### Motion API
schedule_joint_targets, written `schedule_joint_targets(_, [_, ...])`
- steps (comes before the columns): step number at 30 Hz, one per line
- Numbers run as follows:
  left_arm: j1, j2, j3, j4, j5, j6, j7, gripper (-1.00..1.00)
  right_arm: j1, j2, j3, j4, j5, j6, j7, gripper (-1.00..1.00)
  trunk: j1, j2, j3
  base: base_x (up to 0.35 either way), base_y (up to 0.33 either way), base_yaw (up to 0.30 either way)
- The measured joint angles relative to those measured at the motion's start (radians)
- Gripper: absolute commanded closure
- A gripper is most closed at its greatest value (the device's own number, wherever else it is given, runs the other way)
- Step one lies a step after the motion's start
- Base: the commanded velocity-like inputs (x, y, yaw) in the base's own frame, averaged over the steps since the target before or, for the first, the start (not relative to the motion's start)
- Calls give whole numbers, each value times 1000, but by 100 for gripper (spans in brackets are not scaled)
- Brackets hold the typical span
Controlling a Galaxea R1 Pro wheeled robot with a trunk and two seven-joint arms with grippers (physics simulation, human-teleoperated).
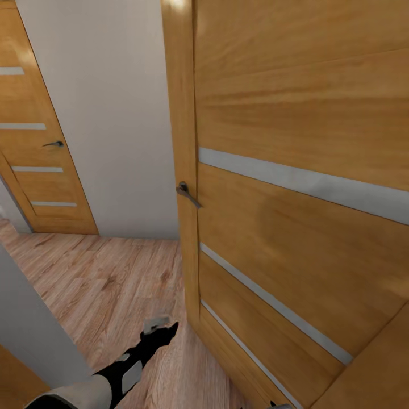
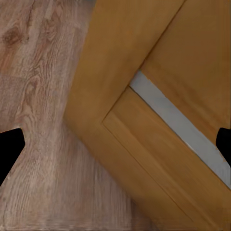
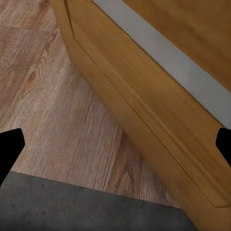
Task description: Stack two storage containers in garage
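The storage containers are out of view. My left gripper (image 1: 161, 328) hangs low over light wood plank flooring (image 1: 108, 284), close to the edge of a big honey-coloured wooden door (image 1: 295, 227). In the left wrist view the left gripper (image 2: 115, 149) is open, its dark fingertips (image 2: 9, 149) far apart, with nothing between them. The right gripper (image 3: 115, 151) is open too and holds nothing. It hangs over the planks beside the door's lower edge (image 3: 159, 120). A strip of dark grey rough floor (image 3: 96, 209) borders the planks there.
The door carries grey horizontal inlay strips (image 1: 307, 184) and a dark lever handle (image 1: 187, 195), and stands very close on my right. A second matching door (image 1: 42, 153) sits at the far left beyond a white wall (image 1: 119, 125). A grey-white wall corner (image 1: 34, 335) is near my left arm.
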Motion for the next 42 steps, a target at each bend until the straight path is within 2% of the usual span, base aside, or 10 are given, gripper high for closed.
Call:
schedule_joint_targets(2, [33,3,0,4,-1,-56,0,-100,0,-1,-1,0,0,0,0,-100,0,0,0,0,0,0])
schedule_joint_targets(3, [64,5,-2,7,-3,-115,-1,-100,0,-1,-1,0,0,0,0,-100,0,0,0,0,0,0])
schedule_joint_targets(4, [80,6,-2,8,-3,-141,-3,-100,0,-1,-1,0,0,0,0,-100,0,0,0,0,0,0])
schedule_joint_targets(7, [118,5,-3,11,-3,-202,-30,-100,0,-2,-1,0,0,0,0,-100,0,0,0,0,0,0])
schedule_joint_targets(11, [159,2,-4,12,-3,-231,-95,-100,0,-2,-1,0,0,0,0,-100,0,0,0,0,0,0])
schedule_joint_targets(13, [179,2,-2,12,-2,-239,-121,-100,0,-2,-1,0,0,0,0,-100,0,0,0,0,0,0])
schedule_joint_targets(17, [189,1,-1,13,-1,-242,-134,-100,0,-2,-1,0,0,0,0,-100,0,0,0,0,0,0])
schedule_joint_targets(42, [193,1,0,13,-1,-244,-140,-100,0,-2,-2,0,0,-1,0,-100,0,0,0,0,0,0])
